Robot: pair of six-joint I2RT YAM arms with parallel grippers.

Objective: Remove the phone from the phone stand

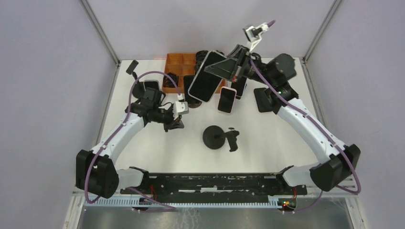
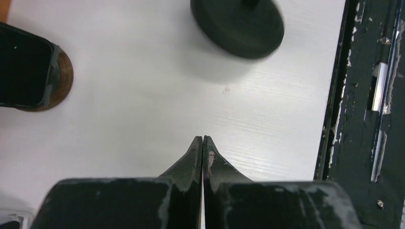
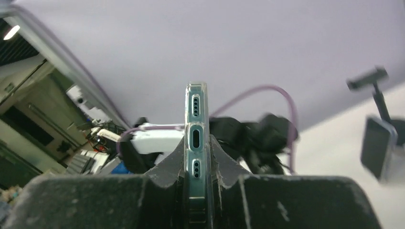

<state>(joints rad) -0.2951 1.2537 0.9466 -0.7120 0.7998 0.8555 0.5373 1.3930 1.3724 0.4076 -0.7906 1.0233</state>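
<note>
My right gripper is shut on a large phone in a clear case and holds it in the air over the back of the table. In the right wrist view the phone's bottom edge stands between the fingers. The black phone stand sits mid-table with its clamp empty; its round base shows in the left wrist view. My left gripper is shut and empty, hovering over the table left of the stand; the left wrist view shows its fingertips pressed together.
An orange tray stands at the back. A pink-cased phone lies on the table and another phone stands on a holder at the left. A dark phone on a brown disc shows behind and a little right of my left gripper.
</note>
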